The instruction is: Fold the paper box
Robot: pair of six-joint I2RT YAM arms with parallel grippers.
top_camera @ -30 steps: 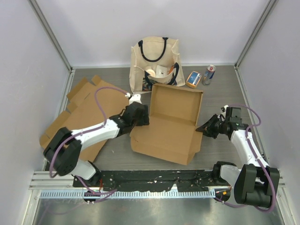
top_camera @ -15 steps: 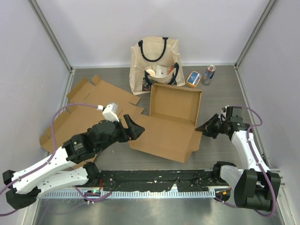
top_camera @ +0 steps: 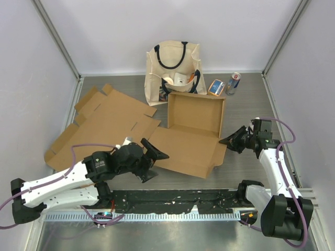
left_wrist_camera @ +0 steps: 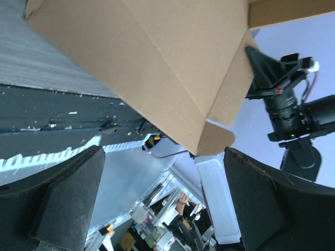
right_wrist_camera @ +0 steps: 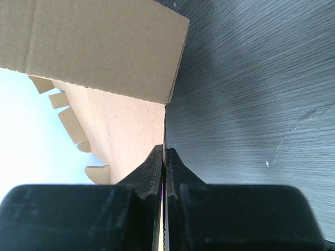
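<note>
box (top_camera: 191, 138): mid-worktop (top_camera: 246, 104), open, long axis near-to-far, lid raised at far end | left claw (top_camera: 157, 166): released, jaws wide, arm raised beside near-left corner | right claw (top_camera: 225, 141): clenched on box's right flap

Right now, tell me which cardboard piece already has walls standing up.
The box in the middle: its far walls stand upright. The sheet on the left lies flat, unfolded.

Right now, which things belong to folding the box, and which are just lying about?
Job: box, left gripper, right gripper.
Lying about: flat cardboard, tote bag, can, packet.
</note>
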